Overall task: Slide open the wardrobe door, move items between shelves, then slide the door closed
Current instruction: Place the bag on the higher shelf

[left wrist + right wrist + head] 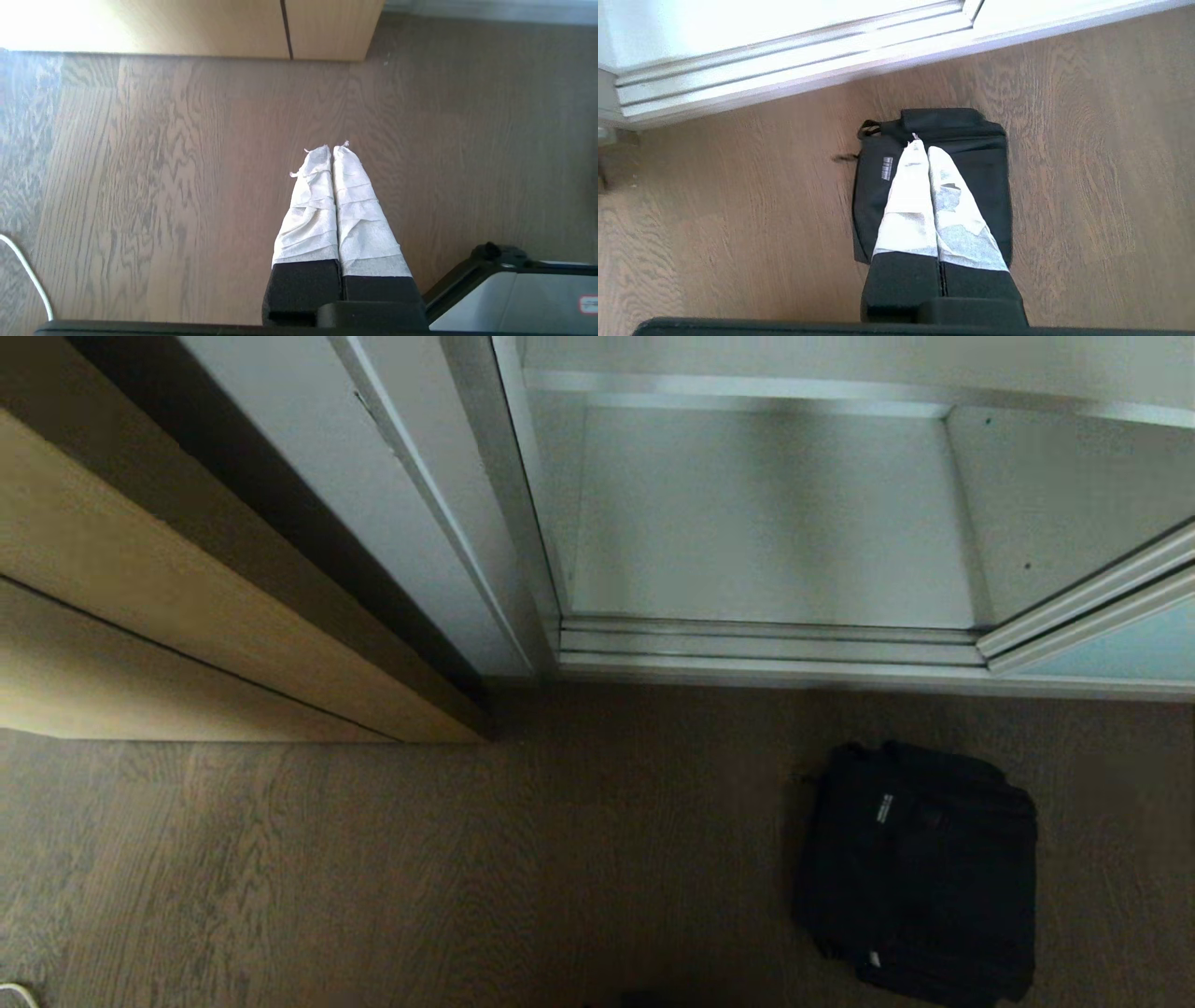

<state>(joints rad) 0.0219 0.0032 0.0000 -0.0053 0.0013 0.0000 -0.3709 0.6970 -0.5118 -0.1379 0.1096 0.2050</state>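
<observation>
Black fabric bag point(920, 873), soft, small white label, lies flat on brown wood-grain floor point(373, 877), lower right of head view, just before the wardrobe track. Shelf point(775, 523) above bare, white. Turquoise sliding door point(1120, 653) at right edge. Tan cabinet point(140, 616) upper left. Right gripper point(923, 145) over the bag, fingers together; left gripper point(332, 148) over floor, fingers together.

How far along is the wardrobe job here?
Done: sliding wardrobe door stands open, bottom shelf bare. In hand: nothing; right gripper hangs shut above the black bag, which lies on the floor. Left gripper shut, idle. Left: shelving the bag, closing the door.
</observation>
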